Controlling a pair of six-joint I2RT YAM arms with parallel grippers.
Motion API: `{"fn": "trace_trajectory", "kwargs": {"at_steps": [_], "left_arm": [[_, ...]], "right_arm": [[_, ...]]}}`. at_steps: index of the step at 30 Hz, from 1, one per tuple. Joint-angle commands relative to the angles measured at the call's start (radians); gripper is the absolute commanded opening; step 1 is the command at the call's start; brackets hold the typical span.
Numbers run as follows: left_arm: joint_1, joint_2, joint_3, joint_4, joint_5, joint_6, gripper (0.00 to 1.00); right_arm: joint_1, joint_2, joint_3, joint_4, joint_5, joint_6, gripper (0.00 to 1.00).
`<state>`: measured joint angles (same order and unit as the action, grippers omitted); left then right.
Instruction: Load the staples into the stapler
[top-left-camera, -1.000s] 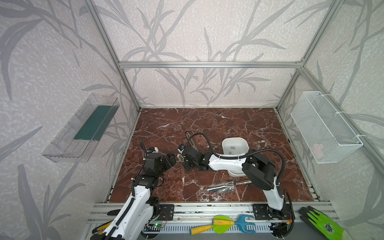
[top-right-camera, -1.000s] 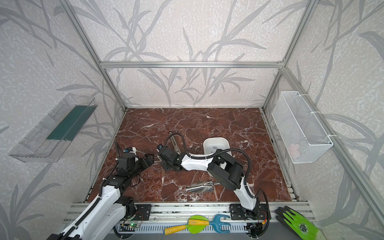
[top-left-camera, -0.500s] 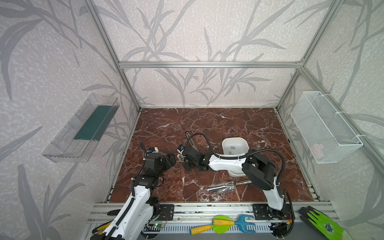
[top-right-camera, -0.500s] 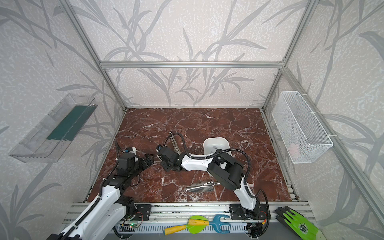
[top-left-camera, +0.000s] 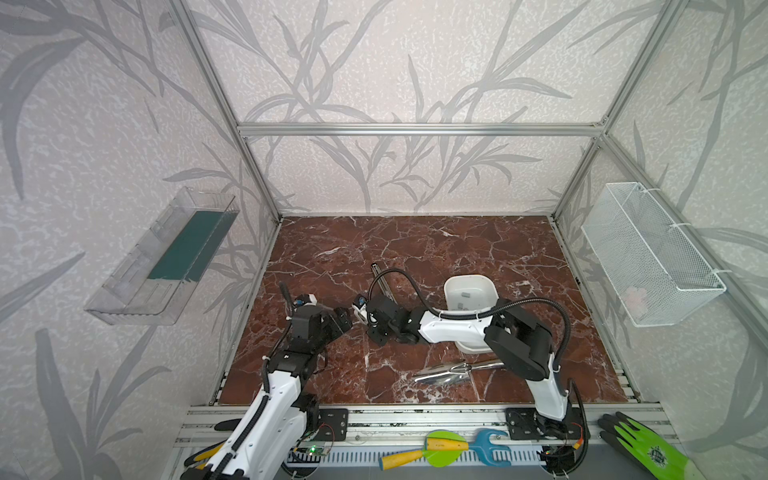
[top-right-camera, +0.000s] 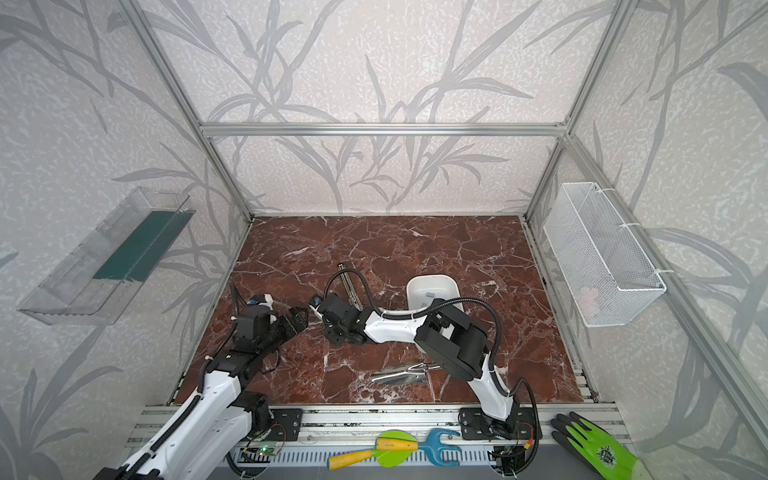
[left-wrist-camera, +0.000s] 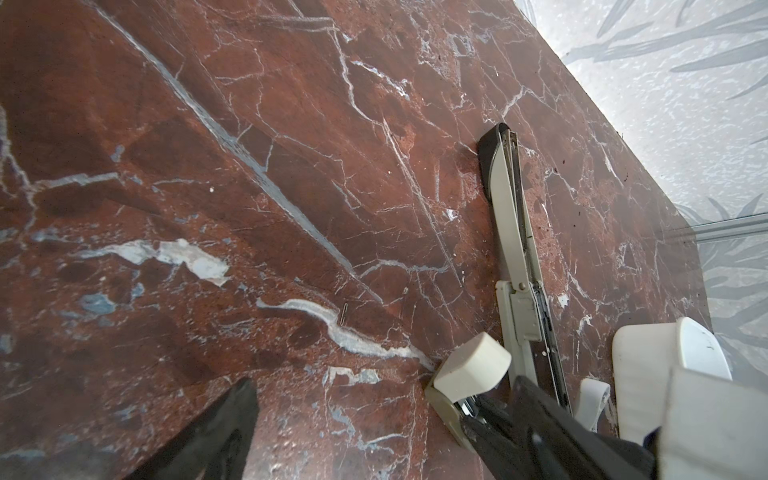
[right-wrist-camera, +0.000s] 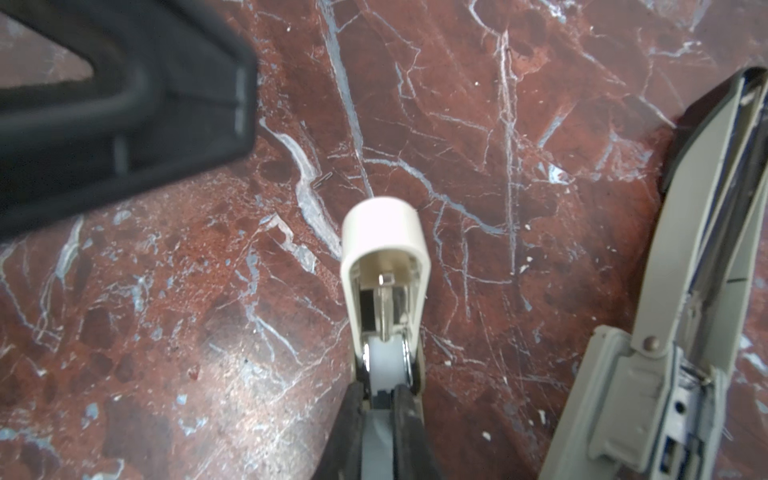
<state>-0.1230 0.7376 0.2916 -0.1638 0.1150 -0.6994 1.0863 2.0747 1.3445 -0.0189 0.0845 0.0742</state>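
Observation:
The stapler (top-left-camera: 380, 280) (top-right-camera: 347, 278) lies hinged open on the marble, and its long cream and black body (left-wrist-camera: 511, 232) (right-wrist-camera: 685, 291) stretches away from me. A separate, small cream and metal piece is beside it, and my right gripper (right-wrist-camera: 379, 395) (top-left-camera: 359, 309) is shut on that piece. My left gripper (left-wrist-camera: 382, 428) (top-left-camera: 344, 319) hangs open just left of the small piece with nothing between its fingers. A grey strip of staples (top-left-camera: 464, 294) lies in the white bowl (top-left-camera: 451, 286). One loose staple (left-wrist-camera: 343, 313) (right-wrist-camera: 322, 179) lies on the table.
A metal trowel lies near the front, beside the right arm. The white bowl (top-right-camera: 415, 286) stands partly under that arm. A wire basket (top-left-camera: 648, 257) hangs on the right wall and a clear shelf (top-left-camera: 166, 257) on the left wall.

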Motion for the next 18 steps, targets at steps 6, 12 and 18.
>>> {"fn": "trace_trajectory", "kwargs": {"at_steps": [6, 12, 18], "left_arm": [[0.004, 0.006, -0.006, 0.014, 0.002, 0.001, 0.96], [0.005, 0.006, -0.007, 0.014, 0.002, 0.001, 0.95], [0.004, 0.006, -0.008, 0.015, 0.002, 0.001, 0.95]], "right_arm": [[-0.003, -0.09, -0.048, 0.045, -0.031, -0.04, 0.1], [-0.003, -0.106, -0.068, 0.059, -0.015, -0.052, 0.1], [-0.003, -0.075, -0.057, 0.057, 0.016, -0.061, 0.1]]}}
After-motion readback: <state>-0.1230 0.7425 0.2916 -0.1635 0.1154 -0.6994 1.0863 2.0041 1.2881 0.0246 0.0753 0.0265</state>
